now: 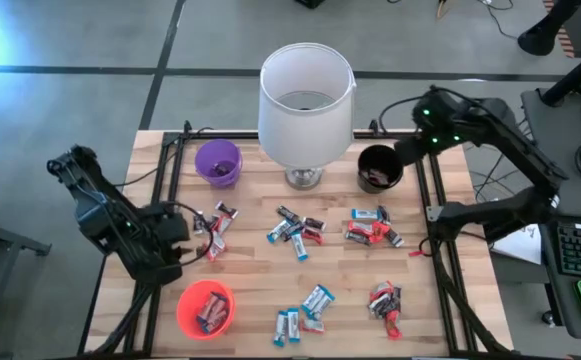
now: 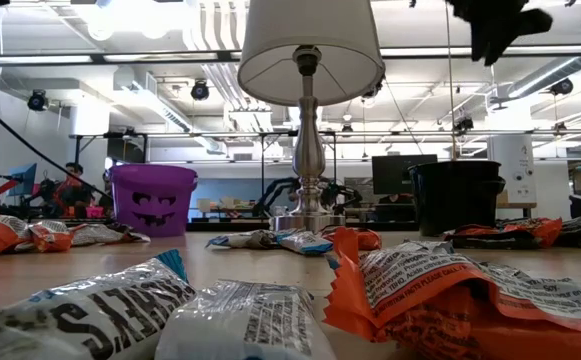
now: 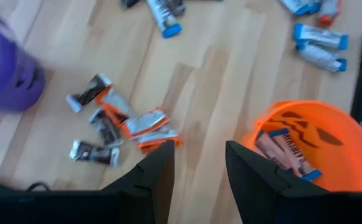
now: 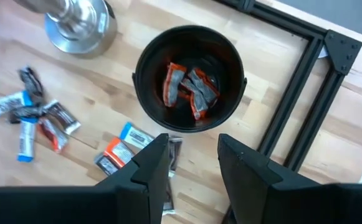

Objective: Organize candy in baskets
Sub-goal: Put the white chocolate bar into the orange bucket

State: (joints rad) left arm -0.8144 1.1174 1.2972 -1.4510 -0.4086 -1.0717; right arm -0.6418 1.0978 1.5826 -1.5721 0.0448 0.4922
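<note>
Candy lay nearest you along the table's point(image 1: 450, 330) front edge: a blue-and-white cluster point(image 1: 300, 315) and a red heap point(image 1: 386, 302), with the orange basket point(image 1: 206, 308) to their left already holding a few bars. Just behind that basket your left gripper point(image 3: 198, 163) hovered with its fingers apart and nothing between them, above bare wood between the orange basket and a small bunch of dark and orange-wrapped bars point(image 3: 115, 127). Mid-table you had three more loose groups: that left bunch point(image 1: 214, 225), a blue and dark one point(image 1: 295, 230) in the middle, and a red and blue one point(image 1: 372, 230) toward the right. Farther back stood the purple basket point(image 1: 218, 162) on the left, the white lamp point(image 1: 306, 95) on its metal base in the centre, and the black basket point(image 1: 379, 168) on the right. Your right gripper point(image 4: 193, 155) hung above the black basket point(image 4: 190, 78), fingers apart and empty; several red and dark wrapped bars point(image 4: 190, 87) lay inside the basket
</note>
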